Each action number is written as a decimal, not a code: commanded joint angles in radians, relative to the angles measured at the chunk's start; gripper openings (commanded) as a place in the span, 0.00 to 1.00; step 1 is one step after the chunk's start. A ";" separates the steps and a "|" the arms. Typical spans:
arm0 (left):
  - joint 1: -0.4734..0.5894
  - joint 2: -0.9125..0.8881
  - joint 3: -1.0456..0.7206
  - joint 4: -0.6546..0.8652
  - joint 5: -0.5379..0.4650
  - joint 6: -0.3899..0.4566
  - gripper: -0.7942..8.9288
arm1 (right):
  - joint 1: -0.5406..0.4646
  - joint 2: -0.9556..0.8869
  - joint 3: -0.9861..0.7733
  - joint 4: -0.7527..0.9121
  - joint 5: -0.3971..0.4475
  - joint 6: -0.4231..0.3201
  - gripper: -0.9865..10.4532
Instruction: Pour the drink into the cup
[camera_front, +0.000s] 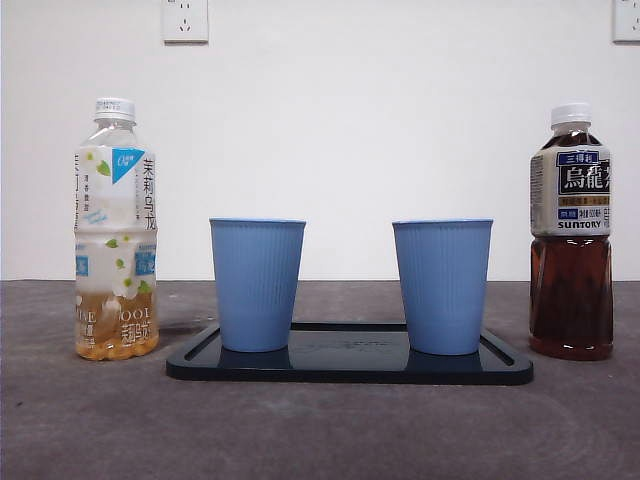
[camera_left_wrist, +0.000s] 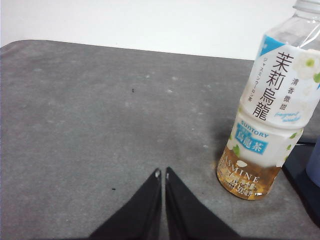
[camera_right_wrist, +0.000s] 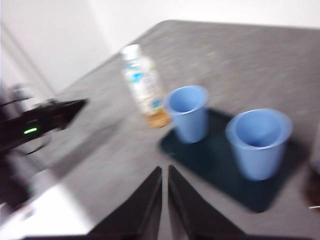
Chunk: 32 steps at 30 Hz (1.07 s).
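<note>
A jasmine tea bottle (camera_front: 116, 230) with a white cap stands left of a black tray (camera_front: 350, 368). Two blue cups (camera_front: 257, 283) (camera_front: 442, 285) stand upright on the tray. A dark oolong tea bottle (camera_front: 571, 235) with a white cap stands right of the tray. Neither gripper shows in the front view. My left gripper (camera_left_wrist: 163, 173) is shut and empty above the table, with the jasmine bottle (camera_left_wrist: 270, 110) a short way off to one side. My right gripper (camera_right_wrist: 165, 170) is shut and empty, high above the table and back from the tray (camera_right_wrist: 235, 165), with both cups (camera_right_wrist: 187, 112) (camera_right_wrist: 258, 137) and the jasmine bottle (camera_right_wrist: 144, 85) in its blurred view.
A white wall with sockets (camera_front: 185, 18) stands behind the grey table (camera_front: 320, 430). The left arm (camera_right_wrist: 45, 120) shows as a dark shape with a green light in the right wrist view, left of the jasmine bottle.
</note>
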<state>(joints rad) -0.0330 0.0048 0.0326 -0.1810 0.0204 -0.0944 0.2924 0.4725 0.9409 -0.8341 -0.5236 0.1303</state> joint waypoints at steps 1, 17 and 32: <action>0.001 -0.002 -0.021 -0.006 -0.006 0.011 0.09 | -0.044 -0.021 -0.036 0.095 0.056 -0.042 0.10; 0.001 -0.002 -0.021 -0.006 -0.006 0.011 0.09 | -0.259 -0.405 -0.814 0.592 0.472 -0.112 0.10; 0.001 -0.002 -0.021 -0.006 -0.006 0.011 0.09 | -0.330 -0.469 -0.929 0.658 0.498 -0.167 0.10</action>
<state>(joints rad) -0.0330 0.0051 0.0326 -0.1810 0.0196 -0.0944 -0.0345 0.0044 0.0223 -0.1822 -0.0284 -0.0174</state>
